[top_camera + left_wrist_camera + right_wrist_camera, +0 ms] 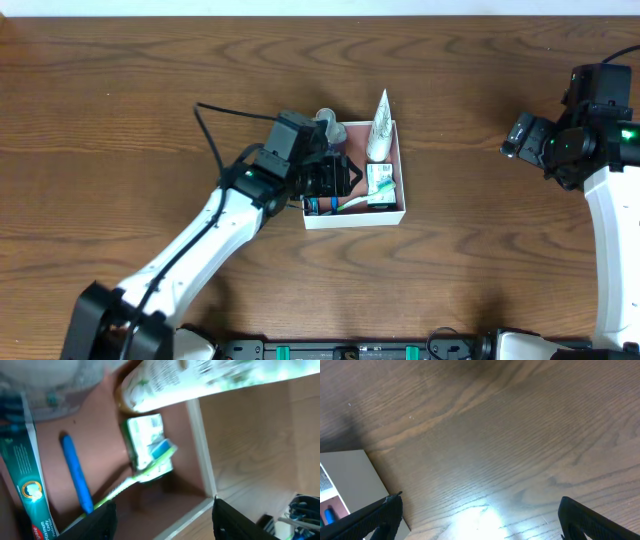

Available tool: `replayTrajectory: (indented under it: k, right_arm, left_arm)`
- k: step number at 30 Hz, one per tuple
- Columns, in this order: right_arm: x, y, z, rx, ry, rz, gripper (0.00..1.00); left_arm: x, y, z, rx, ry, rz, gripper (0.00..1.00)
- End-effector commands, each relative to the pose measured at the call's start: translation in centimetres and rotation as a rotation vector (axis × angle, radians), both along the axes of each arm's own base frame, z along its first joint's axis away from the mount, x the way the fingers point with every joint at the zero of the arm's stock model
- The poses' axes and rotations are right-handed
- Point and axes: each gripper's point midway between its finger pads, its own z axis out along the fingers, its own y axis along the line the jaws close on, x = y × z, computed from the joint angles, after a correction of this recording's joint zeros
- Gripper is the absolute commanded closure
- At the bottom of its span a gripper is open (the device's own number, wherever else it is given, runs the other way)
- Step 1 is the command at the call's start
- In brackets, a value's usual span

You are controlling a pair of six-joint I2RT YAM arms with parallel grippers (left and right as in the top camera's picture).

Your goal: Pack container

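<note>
The container (398, 212) is a square white-walled box with a reddish-brown floor, at the table's middle. Inside lie a white tube (379, 128) leaning over the far wall, a green-white small box (379, 184), a toothbrush (345, 203) and a blue item (314, 206). My left gripper (345, 178) hovers open over the box's left part. In the left wrist view its open fingers (162, 522) frame the floor, with the small box (147, 445), a blue pen-like item (76, 471), a toothpaste carton (30, 485) and the wall (200, 425). My right gripper (515, 135) is open at the far right.
A clear rounded item (330, 124) sits at the container's far-left corner. The right wrist view shows bare wood (495, 435), my open fingers (480, 517) and the container's white wall (350, 475) at the left edge.
</note>
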Motion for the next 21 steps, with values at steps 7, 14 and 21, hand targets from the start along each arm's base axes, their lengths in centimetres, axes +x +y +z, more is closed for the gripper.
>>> replayTrajectory:
  k: [7, 14, 21]
  right_arm:
    - [0.1, -0.3, 0.2, -0.003, -0.006, -0.009, 0.01]
    - [0.1, -0.3, 0.2, -0.003, -0.006, -0.009, 0.01]
    - [0.1, -0.3, 0.2, -0.003, -0.005, -0.009, 0.01]
  left_arm:
    - [-2.7, 4.0, 10.4, -0.002, -0.314, 0.037, 0.38]
    - [-6.6, 12.8, 11.0, 0.404, -0.501, 0.067, 0.36]
    - [-11.0, 16.5, 9.1, 0.518, -0.405, 0.058, 0.02]
